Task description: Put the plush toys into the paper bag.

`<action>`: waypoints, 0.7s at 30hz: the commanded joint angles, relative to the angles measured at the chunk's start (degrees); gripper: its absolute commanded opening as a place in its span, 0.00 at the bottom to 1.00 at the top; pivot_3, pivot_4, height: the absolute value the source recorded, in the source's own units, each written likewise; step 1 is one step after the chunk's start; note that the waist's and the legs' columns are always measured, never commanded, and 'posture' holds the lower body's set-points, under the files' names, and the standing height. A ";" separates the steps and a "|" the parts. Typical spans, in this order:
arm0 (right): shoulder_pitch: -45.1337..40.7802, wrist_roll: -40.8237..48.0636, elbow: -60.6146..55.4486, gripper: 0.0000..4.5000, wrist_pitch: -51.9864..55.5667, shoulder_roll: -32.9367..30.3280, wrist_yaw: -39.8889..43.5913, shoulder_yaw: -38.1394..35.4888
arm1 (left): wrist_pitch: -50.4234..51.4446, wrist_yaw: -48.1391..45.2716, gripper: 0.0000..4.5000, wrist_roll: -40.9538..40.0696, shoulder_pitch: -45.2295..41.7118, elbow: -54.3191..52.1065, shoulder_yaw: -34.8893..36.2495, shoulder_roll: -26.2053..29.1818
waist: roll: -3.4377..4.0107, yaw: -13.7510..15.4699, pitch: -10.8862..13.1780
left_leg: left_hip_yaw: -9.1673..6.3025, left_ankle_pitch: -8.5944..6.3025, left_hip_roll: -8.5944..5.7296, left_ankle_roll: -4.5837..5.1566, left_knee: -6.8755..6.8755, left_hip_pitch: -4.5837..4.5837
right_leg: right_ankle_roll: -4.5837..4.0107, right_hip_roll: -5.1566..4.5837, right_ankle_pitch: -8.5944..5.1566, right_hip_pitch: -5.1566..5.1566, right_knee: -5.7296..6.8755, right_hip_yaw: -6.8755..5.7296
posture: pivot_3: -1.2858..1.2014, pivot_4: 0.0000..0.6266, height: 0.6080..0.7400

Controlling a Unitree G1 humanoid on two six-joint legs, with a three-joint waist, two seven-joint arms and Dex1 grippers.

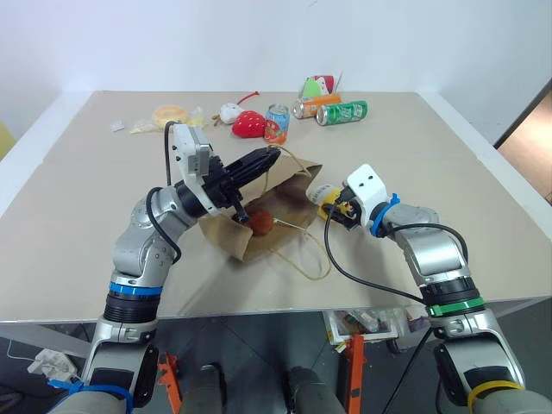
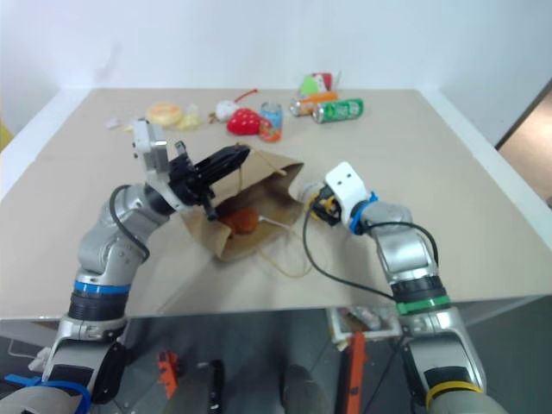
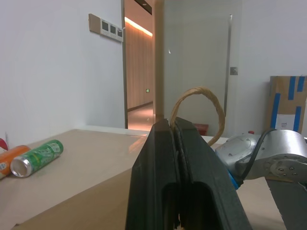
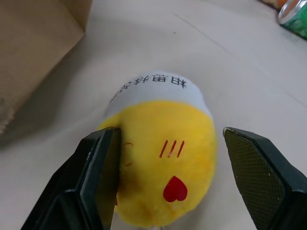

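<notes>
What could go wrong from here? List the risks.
1. The right gripper stands open around the yellow chick, one finger touching and the other apart, so closing may push the chick aside.
2. The left gripper is shut on a thin handle of the paper bag; the bag's mouth could sag shut.

Green can (image 1: 341, 112) lying by orange can (image 1: 312, 105), red strawberry plush (image 1: 248, 123), upright can (image 1: 277, 122)
</notes>
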 commanded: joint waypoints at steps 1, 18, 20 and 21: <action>-1.82 -0.56 1.63 0.82 1.46 0.28 -1.84 -1.19 | -0.40 0.11 0.00 -0.84 -0.97 -2.08 0.64 0.01 | 0.00 0.00 0.00 | 0.00 0.00 0.00 0.00 0.00 0.00 | -0.04 0.00 -0.02 0.00 0.00 0.00 | 0.52 0.24 1.00; 1.43 6.98 -13.01 0.00 1.95 -2.30 2.78 -7.79 | -0.52 -0.19 0.00 -0.79 -0.34 -2.02 0.84 0.18 | 0.04 0.01 0.02 | 0.00 0.02 0.01 0.03 -0.02 -0.01 | 0.01 0.01 0.01 -0.02 0.00 0.00 | 0.52 0.24 1.00; 3.88 10.31 -19.34 0.00 1.53 -6.64 8.53 -9.69 | -0.30 -0.23 0.00 -0.85 -0.16 -2.01 0.93 0.38 | 0.08 0.17 0.05 | 0.00 0.02 0.00 0.02 -0.03 -0.04 | 0.05 0.00 -0.01 -0.04 0.00 0.00 | 0.52 0.24 1.00; 5.46 12.45 -22.62 0.00 2.52 -9.53 11.84 -10.77 | -0.13 -0.22 0.00 -0.93 -0.11 -2.00 0.99 0.47 | 0.09 0.19 0.06 | -0.03 0.01 -0.03 0.02 -0.05 -0.06 | 0.08 0.00 -0.07 -0.02 0.00 0.00 | 0.52 0.24 1.00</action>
